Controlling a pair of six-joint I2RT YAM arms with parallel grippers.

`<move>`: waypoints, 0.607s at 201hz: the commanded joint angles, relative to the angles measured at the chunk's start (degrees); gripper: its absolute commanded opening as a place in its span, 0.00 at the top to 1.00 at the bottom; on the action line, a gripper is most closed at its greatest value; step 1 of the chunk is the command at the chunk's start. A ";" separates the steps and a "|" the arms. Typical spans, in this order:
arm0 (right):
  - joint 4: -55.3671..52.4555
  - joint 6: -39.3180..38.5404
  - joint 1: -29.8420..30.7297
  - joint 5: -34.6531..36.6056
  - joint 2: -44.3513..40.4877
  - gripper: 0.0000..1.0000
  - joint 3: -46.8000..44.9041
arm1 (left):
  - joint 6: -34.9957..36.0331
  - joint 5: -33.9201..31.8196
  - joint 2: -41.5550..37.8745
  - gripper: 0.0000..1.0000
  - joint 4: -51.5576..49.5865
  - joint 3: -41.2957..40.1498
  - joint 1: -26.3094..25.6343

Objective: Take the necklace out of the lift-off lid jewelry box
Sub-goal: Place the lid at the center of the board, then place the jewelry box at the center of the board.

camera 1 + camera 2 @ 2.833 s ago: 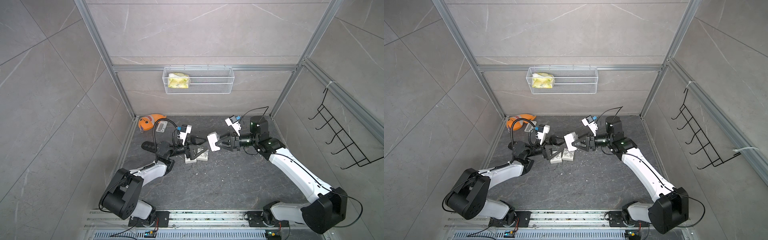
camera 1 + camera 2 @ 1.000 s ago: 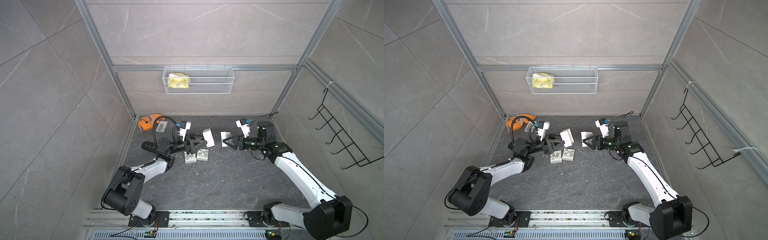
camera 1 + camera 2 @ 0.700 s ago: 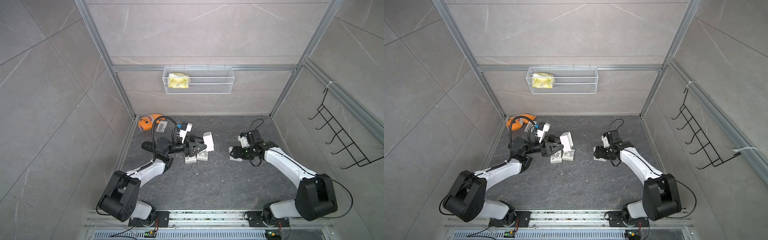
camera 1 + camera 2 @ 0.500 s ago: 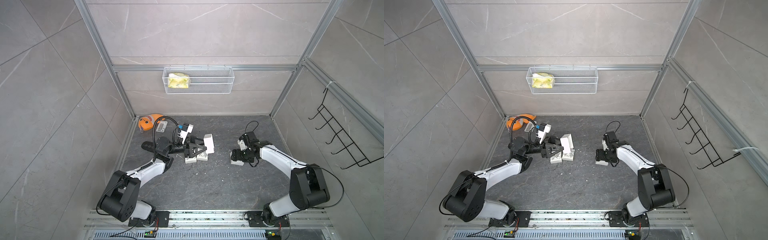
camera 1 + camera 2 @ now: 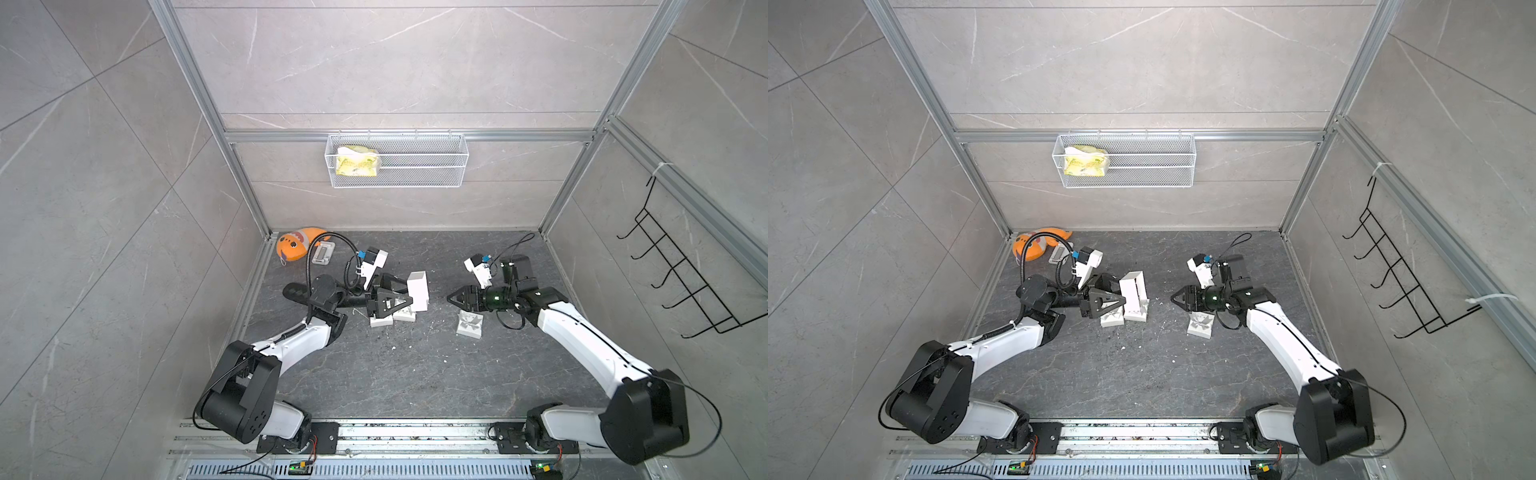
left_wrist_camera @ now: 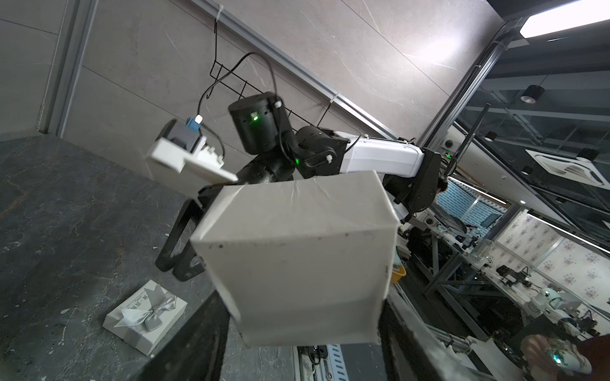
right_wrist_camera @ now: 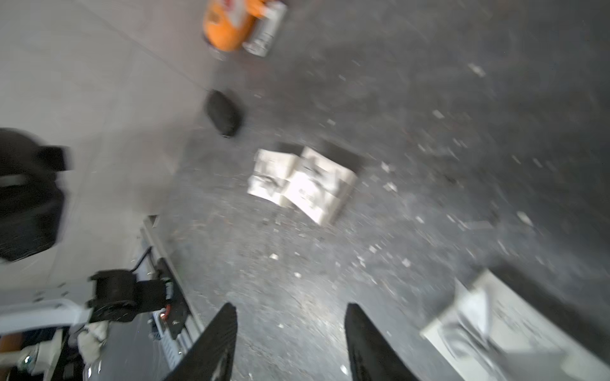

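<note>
The left gripper (image 5: 406, 300) held the white cardboard jewelry box base (image 6: 297, 264) raised off the dark stone table (image 5: 395, 374), with its fingers (image 6: 194, 346) clamped on 2 opposite walls. The necklace showed in no view. I judged that it sat inside that box, though I could not make out which side was open. Beneath these fingers lay 2 other small white boxes (image 5: 392, 319).

The right gripper (image 7: 291, 308) faced the held box from well apart. Its fingers (image 7: 218, 343) stood parted and empty, with only table between them. The white lid with a grey ribbon bow (image 5: 469, 326) lay on the table just below and behind them.

The step in hand looked like the reach into the box. To do it well, the left fingers should grip firmly and turn the box mouth toward the right fingers. Those should narrow enough to clear the walls, enter squarely, pinch the chain rather than the lining, and draw straight out so the box is not dragged from its hold.
</note>
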 commanded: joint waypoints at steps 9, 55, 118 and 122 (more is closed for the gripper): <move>9.70 1.07 3.17 -16.39 -1.42 0.57 4.61 | -0.20 1.31 -0.83 0.54 3.52 1.38 -0.31; 10.68 0.85 6.75 -18.04 -0.41 0.65 7.31 | 0.40 1.15 -0.83 0.54 3.56 1.19 -0.40; 11.09 1.64 9.04 -14.39 2.60 0.68 8.17 | 0.86 1.40 -0.74 0.55 3.45 1.17 -0.67; 11.08 1.71 9.05 -14.21 2.79 0.68 8.18 | 0.85 1.43 -0.70 0.55 3.48 1.22 -0.68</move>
